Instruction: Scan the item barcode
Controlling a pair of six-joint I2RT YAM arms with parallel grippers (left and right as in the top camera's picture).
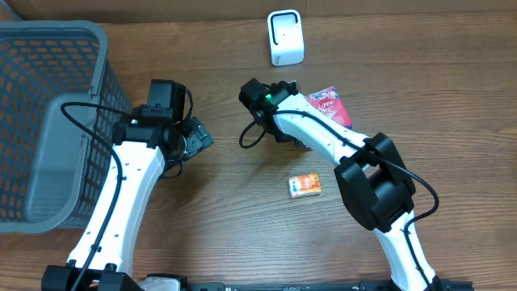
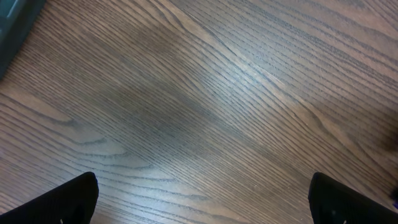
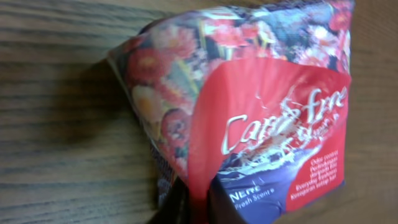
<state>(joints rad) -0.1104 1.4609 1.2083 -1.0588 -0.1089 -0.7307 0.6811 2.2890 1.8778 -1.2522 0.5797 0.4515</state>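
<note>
A red flowered packet point(image 3: 261, 112) with white script lettering fills the right wrist view. My right gripper point(image 3: 199, 200) is shut on its near edge, and the film bunches into a fold between the dark fingers. From overhead the packet point(image 1: 329, 105) is held above the wooden table right of the right gripper point(image 1: 303, 95). No barcode shows on the packet's visible faces. The white scanner point(image 1: 285, 38) stands at the back of the table. My left gripper point(image 2: 202, 199) hangs open over bare wood, holding nothing, and it point(image 1: 196, 133) sits left of centre in the overhead view.
A small orange box point(image 1: 305, 186) lies on the table in front of the packet. A grey mesh basket point(image 1: 48, 121) takes up the left side. A black cable point(image 1: 250, 133) loops beside the right wrist.
</note>
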